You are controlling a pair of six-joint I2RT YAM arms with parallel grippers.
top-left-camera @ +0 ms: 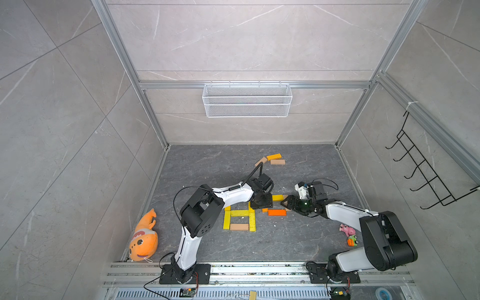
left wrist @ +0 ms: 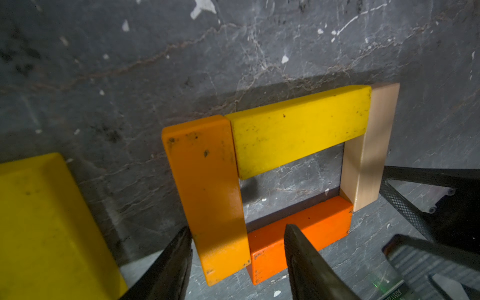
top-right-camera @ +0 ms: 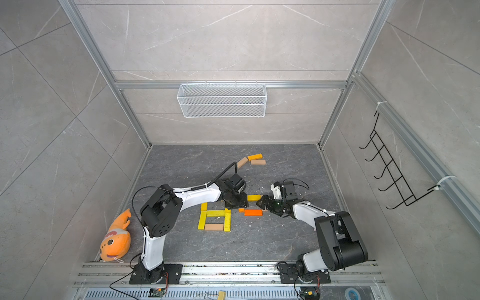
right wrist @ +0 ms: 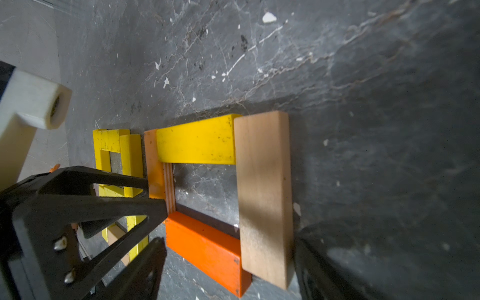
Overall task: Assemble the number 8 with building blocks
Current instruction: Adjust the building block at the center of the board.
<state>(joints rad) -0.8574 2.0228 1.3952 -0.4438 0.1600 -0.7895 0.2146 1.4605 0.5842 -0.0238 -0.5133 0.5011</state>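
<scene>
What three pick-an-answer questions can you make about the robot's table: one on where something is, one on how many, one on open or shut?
1. Where is the plush fish? A up in a gripper; B on top of the blocks; C at the table's edge beside the left arm.
2. How many loose blocks lie at the far end? A one; B three; C six.
3. The right gripper is: A open around the tan block; B shut on nothing; C shut on an orange block.
Answers: C, it lies there on the table; B, two tan and one yellow-orange lie there; A, its fingers stand apart either side of the block.
</scene>
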